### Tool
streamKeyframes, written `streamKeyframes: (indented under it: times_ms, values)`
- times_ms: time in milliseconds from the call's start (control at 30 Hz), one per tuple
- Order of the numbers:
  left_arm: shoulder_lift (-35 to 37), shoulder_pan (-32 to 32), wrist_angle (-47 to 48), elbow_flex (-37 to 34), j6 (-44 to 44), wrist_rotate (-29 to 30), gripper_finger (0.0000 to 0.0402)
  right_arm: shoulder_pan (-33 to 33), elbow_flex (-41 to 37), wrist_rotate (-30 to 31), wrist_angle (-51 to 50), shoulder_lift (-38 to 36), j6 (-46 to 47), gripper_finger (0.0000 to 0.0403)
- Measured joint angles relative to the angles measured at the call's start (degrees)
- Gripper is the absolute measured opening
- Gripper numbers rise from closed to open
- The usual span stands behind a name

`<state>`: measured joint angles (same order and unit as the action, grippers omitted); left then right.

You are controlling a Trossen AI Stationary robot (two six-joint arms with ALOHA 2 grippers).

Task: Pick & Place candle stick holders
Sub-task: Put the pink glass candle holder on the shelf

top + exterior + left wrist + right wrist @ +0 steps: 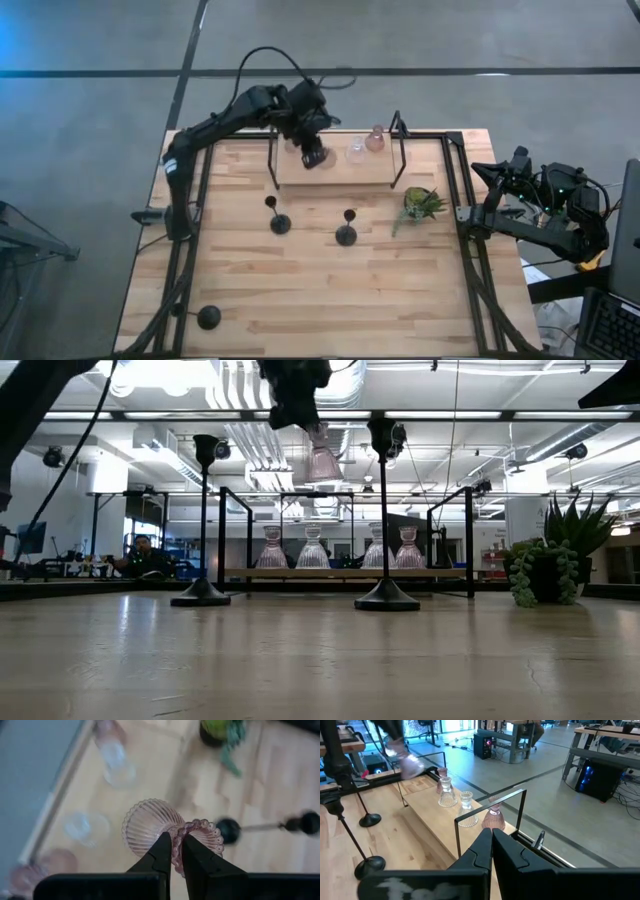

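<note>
the left gripper is clenched on the scalloped rim of a pink ribbed glass holder, which hangs in the air tilted sideways, clear of the desk. directly beneath the gripper runs a low wooden shelf with a black wire frame. four more glass holders stand upright in a row on the shelf, below the gripper and off to its side. nearer the middle of the desk, well apart from the gripper, two black holders with round bases and thin stems stand upright, and a third black one stands at the near left corner. a small green plant sits by the shelf's right end. the right gripper is clenched on nothing, waiting off the desk's right edge.
</note>
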<state>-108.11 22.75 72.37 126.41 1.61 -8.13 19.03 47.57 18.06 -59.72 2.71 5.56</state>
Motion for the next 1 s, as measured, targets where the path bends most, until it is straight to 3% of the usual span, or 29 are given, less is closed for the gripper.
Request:
streamKeyframes:
  times_ms: [300, 633, 1000]
  values:
    - [-9.2, 4.1, -4.0, 8.6, 8.5, 0.7, 0.0028, 0.0, 0.0, 0.0, 0.0, 0.0, 0.0, 0.0008]
    - [-14.8, 8.4, -7.1, 8.5, 9.9, 0.0, 0.0028, 0.0, 0.0, 0.0, 0.0, 0.0, 0.0, 0.0008]
    - [-16.5, 8.3, -6.4, 8.4, 9.4, -2.4, 0.0028, 0.0, 0.0, 0.0, 0.0, 0.0, 0.0, 0.0008]
